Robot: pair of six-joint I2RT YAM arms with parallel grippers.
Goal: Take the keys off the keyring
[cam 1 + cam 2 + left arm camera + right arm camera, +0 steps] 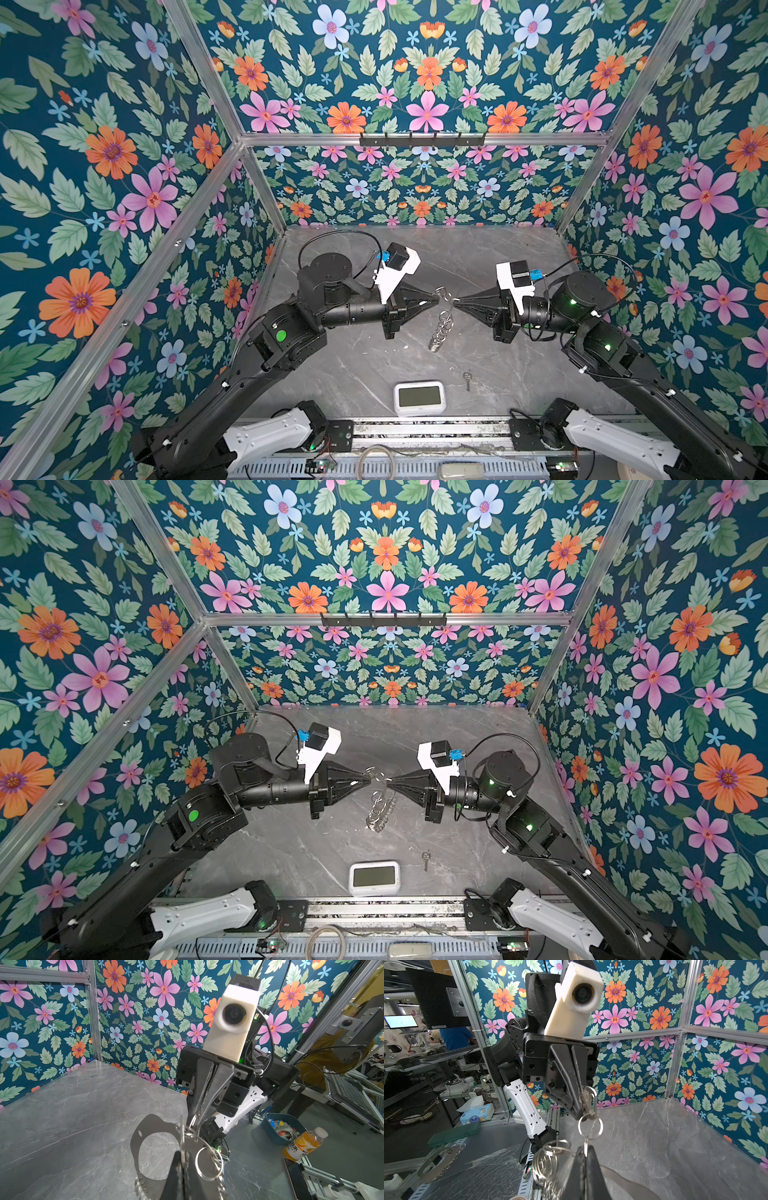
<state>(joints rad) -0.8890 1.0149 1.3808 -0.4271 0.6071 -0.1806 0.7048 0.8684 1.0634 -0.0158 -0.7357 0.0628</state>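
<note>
My left gripper (438,296) is clamped shut on what looks like a key (182,1138) and my right gripper (456,301) is shut on the keyring (438,334) dangling mid-frame, so I should walk the key round the split ring (590,1127) between them, not yank.

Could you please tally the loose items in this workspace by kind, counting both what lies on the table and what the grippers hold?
Keys: 2 (one lying loose, one pinched in the left gripper)
Keyring: 1
Clock: 1
Total: 4
</note>
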